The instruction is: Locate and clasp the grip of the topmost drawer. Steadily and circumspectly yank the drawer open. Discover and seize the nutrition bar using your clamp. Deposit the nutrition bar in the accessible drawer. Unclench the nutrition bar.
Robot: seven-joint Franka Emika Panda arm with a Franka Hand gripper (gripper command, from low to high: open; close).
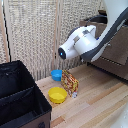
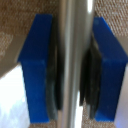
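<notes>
Hand (image 2: 74, 70) pads round blurred metal bar (image 2: 74, 30)

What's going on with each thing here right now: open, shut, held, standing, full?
Gripper: shut on the handle.
Handle: metal bar, clamped between the blue fingers.
Drawer: mostly hidden by the arm; cannot tell if open.
Bar: lying level, held.
Yellow bowl: upright, looks empty.
Blue bowl: upright, contents unclear.
Black box: open.
</notes>
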